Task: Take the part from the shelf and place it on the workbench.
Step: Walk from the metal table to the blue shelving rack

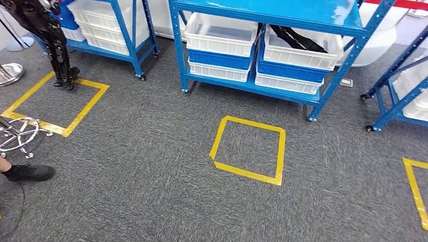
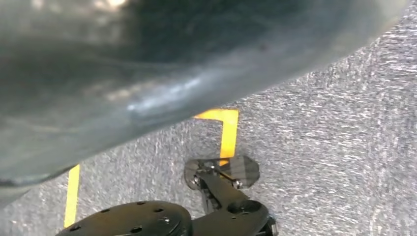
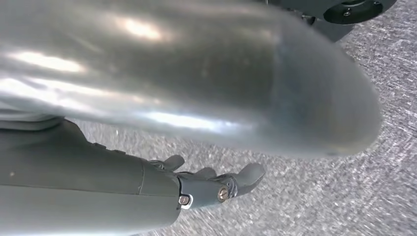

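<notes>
A blue metal shelf [image 1: 267, 15] stands straight ahead across the grey carpet in the head view. Its lower level carries stacked white and blue bins. A long black part [image 1: 298, 38] lies slanted in the upper right white bin [image 1: 303, 50]; the white bin on the left [image 1: 219, 33] looks bare inside. My right hand [image 3: 216, 184] hangs over the carpet with its fingers stretched out and nothing in them, beside a blurred silver surface.
A yellow tape square [image 1: 248, 151] marks the floor before the shelf, with others at left [image 1: 55, 103] and right [image 1: 416, 191]. More blue shelves stand at left [image 1: 126, 30] and right [image 1: 398, 96]. A chrome stool base [image 1: 17, 133], a person's shoe [image 1: 30, 172] and black robot legs [image 1: 58, 45] occupy the left side.
</notes>
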Robot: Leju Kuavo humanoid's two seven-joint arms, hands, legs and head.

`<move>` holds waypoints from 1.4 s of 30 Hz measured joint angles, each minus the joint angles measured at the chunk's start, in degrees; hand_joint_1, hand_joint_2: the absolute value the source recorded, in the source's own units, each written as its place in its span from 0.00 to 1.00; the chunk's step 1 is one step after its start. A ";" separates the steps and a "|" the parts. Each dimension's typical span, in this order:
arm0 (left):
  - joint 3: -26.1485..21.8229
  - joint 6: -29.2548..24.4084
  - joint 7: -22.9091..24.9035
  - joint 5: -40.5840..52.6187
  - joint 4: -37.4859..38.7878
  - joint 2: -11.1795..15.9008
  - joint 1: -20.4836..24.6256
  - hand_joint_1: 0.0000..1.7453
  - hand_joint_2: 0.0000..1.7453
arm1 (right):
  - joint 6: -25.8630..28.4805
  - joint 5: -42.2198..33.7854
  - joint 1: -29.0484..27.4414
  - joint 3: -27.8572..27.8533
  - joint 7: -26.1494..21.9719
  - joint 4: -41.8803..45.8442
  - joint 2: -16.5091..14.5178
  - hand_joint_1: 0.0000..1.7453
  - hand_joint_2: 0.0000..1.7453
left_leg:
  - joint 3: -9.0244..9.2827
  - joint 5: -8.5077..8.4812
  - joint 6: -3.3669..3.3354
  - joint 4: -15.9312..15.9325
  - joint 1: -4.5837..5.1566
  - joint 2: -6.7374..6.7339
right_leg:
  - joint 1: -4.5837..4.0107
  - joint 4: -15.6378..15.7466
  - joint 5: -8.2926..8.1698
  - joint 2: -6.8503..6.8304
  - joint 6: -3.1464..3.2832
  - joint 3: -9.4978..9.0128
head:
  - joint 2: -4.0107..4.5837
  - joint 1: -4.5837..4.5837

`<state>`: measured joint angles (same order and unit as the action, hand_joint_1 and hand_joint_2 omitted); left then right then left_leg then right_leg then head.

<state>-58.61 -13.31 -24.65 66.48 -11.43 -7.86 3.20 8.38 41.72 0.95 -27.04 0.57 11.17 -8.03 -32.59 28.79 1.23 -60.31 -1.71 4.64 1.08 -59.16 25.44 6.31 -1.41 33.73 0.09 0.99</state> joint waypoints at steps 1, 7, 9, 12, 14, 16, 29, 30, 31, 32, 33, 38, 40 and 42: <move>0.00 -0.03 0.04 0.01 0.00 -0.02 0.01 0.00 0.00 | -0.01 0.00 -0.03 0.00 0.00 0.00 0.01 0.00 0.00 | 0.07 0.06 -0.23 0.24 0.29 -0.19 | 0.05 0.08 -0.02 0.47 -0.40 0.22 | 0.00 0.02; -0.01 -0.32 0.40 0.03 -0.01 -0.03 0.04 0.00 0.00 | -0.01 0.23 -0.01 0.00 -0.05 0.00 0.02 0.00 0.00 | 0.93 -0.57 -2.48 1.25 0.81 -3.99 | -0.02 -9.92 4.55 -4.72 -0.60 6.19 | 0.00 -0.47; -0.01 -0.32 0.48 0.05 0.00 -0.03 0.00 0.00 0.00 | -0.01 0.48 0.02 0.00 -0.08 0.00 -0.01 0.00 0.00 | 0.92 -0.43 -2.64 1.24 0.97 -5.63 | -0.06 -15.58 6.31 -5.46 -0.67 9.27 | 0.00 -0.54; -0.01 -0.27 0.48 0.05 0.00 -0.08 0.04 0.00 0.00 | -0.01 0.72 -0.15 0.00 -0.07 0.00 0.02 0.00 0.00 | 1.18 -0.10 -2.52 1.24 1.03 -7.69 | -0.14 -9.32 3.36 -7.05 -1.78 6.09 | 0.00 -0.60; -0.01 -0.24 0.48 0.05 0.00 -0.14 0.03 0.00 0.00 | 0.00 0.78 0.03 0.00 -0.05 0.00 0.02 0.00 0.00 | 1.51 0.32 -1.99 1.21 1.34 -8.79 | -0.55 -2.05 1.00 -9.74 -1.74 2.04 | 0.00 -0.62; -0.02 -0.25 0.49 0.05 0.00 -0.17 0.04 0.00 0.00 | 0.01 0.86 0.20 0.00 0.02 0.00 0.01 0.00 0.00 | 1.97 0.69 -1.36 1.31 1.57 -9.88 | -0.98 0.24 0.15 -10.55 -1.07 0.72 | 0.00 -0.57; -0.19 -0.06 0.47 -0.05 0.00 -0.12 0.10 0.00 0.00 | 0.55 2.05 -0.21 0.05 -0.86 0.00 -0.03 0.00 0.00 | -0.88 0.05 0.37 -2.41 0.28 -3.93 | -0.10 0.67 -0.16 -2.52 0.47 -0.66 | 0.00 0.14; -0.30 -0.01 0.44 -0.09 0.00 -0.11 0.17 0.00 0.00 | 0.77 2.42 -0.24 0.09 -1.28 0.00 -0.03 0.00 0.00 | -0.19 -0.67 0.22 -0.27 0.26 -3.67 | -0.26 0.57 -0.01 -2.35 0.20 -0.59 | 0.00 0.10; -0.41 0.04 0.40 -0.11 0.00 -0.16 0.22 0.00 0.00 | 0.92 2.66 -0.26 0.11 -1.56 0.00 -0.01 0.00 0.00 | -0.02 -0.78 0.06 0.66 0.34 -3.47 | -0.51 0.47 0.21 -2.29 0.20 -0.33 | 0.00 0.06; -0.51 0.10 0.37 -0.11 0.00 -0.20 0.25 0.00 0.00 | 1.00 2.78 -0.30 0.13 -1.69 0.00 0.01 0.00 0.00 | -0.07 -0.80 -0.15 0.82 0.44 -3.38 | -0.55 0.47 0.36 -2.29 0.28 -0.12 | 0.00 -0.05; -0.58 0.22 0.33 -0.17 0.00 -0.21 0.21 0.00 0.00 | 1.04 2.82 -0.35 0.13 -1.74 0.00 0.03 0.00 0.00 | -0.11 -0.87 -0.28 0.91 0.59 -3.37 | -0.57 0.53 0.43 -2.36 0.42 0.02 | 0.00 -0.15; -0.68 1.04 0.28 -0.47 0.00 -0.08 0.15 0.00 0.00 | 0.84 2.89 -0.33 0.13 -1.75 -0.01 0.05 0.00 0.00 | -0.35 -1.01 -0.94 0.85 1.20 -3.16 | -0.19 0.92 0.05 -2.52 -0.16 -0.22 | 0.00 -0.20; -0.68 1.23 0.28 -0.47 0.01 -0.08 0.14 0.00 0.00 | 0.80 2.99 -0.34 0.14 -1.74 -0.01 0.04 0.00 0.00 | -0.43 -1.06 -1.02 0.81 1.26 -3.15 | -0.13 1.01 -0.07 -2.52 -0.39 -0.48 | 0.00 -0.21; -0.68 1.34 0.28 -0.47 0.01 -0.04 0.14 0.00 0.00 | 0.79 3.07 -0.32 0.15 -1.74 0.00 0.03 0.00 0.00 | -0.45 -1.05 -1.08 0.79 1.28 -3.14 | -0.11 1.06 -0.10 -2.52 -0.47 -0.48 | 0.00 -0.20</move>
<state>-59.30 -11.97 -24.37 66.01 -11.43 -7.90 3.35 9.16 44.79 0.63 -26.89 -1.17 11.17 -7.99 -33.05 27.74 0.15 -59.52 -0.43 1.50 0.97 -58.10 25.35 3.79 -1.89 33.25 0.09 0.79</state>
